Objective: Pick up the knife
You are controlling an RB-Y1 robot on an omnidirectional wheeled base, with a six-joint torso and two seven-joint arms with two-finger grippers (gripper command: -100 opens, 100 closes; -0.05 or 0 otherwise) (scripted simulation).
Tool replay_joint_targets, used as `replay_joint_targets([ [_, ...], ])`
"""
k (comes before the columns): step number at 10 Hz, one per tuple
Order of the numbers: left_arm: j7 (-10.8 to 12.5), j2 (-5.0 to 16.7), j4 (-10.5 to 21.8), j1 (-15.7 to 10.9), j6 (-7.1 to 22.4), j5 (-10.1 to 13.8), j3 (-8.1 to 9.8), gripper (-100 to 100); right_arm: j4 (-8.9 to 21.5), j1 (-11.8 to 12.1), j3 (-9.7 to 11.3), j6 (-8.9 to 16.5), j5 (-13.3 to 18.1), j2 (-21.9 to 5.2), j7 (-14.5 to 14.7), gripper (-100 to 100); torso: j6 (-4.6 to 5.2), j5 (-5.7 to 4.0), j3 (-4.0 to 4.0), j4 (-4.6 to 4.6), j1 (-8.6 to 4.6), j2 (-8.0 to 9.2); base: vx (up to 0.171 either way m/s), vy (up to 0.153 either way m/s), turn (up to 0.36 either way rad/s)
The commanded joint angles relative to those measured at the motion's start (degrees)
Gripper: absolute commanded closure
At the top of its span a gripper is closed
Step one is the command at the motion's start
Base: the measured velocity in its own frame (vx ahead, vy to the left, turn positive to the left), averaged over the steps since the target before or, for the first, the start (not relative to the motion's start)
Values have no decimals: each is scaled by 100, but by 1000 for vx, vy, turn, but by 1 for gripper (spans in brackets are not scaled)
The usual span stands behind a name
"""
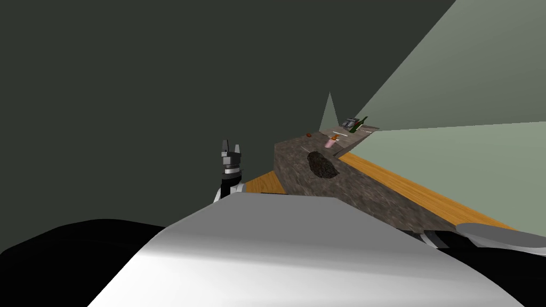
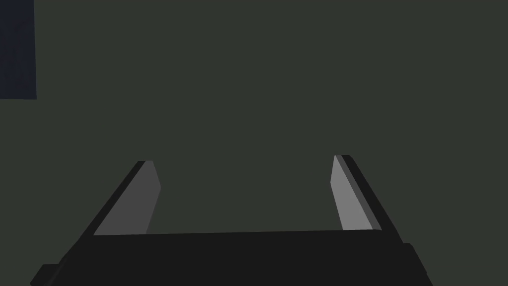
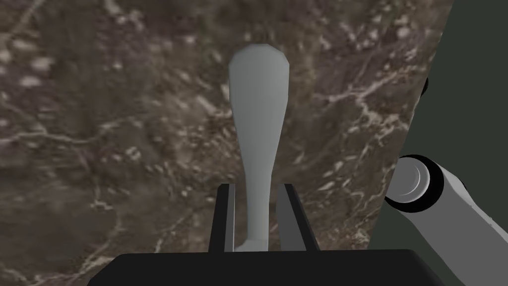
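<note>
A brown marbled stone surface (image 1: 368,194) bears a dark rough patch (image 1: 322,165) near its close end. Toward the far end are a pink cup (image 1: 330,143), a small red thing (image 1: 308,135) and a green bottle (image 1: 358,125).

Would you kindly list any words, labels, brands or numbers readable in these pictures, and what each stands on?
None can be read.
The grey knife in the right gripper is plain, and so is the brown marbled counter.
The green bottle far along it is too small to tell.

Plain grey knife (image 3: 259,124) in right pincer (image 3: 257,187)
</note>
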Motion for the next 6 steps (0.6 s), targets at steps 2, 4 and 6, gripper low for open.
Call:
replay_joint_targets([
  [2, 0, 0, 0, 0, 0, 0, 0, 0, 0, 0, 0, 0, 0, 0, 0, 0, 0, 0, 0, 0, -1, 0, 0, 0, 0],
  [4, 0, 0, 0, 0, 0, 0, 0, 0, -163, -38, -59, -175, -102, -335, -69, 100, 4, 4, 0, 0, 3, 1, -8, 6, -111],
  [6, 0, 0, 0, 0, 0, 0, 0, 0, -233, -20, -41, -77, -81, -312, -103, 0, 2, 0, 0, -1, 3, 1, -3, 2, -6],
])
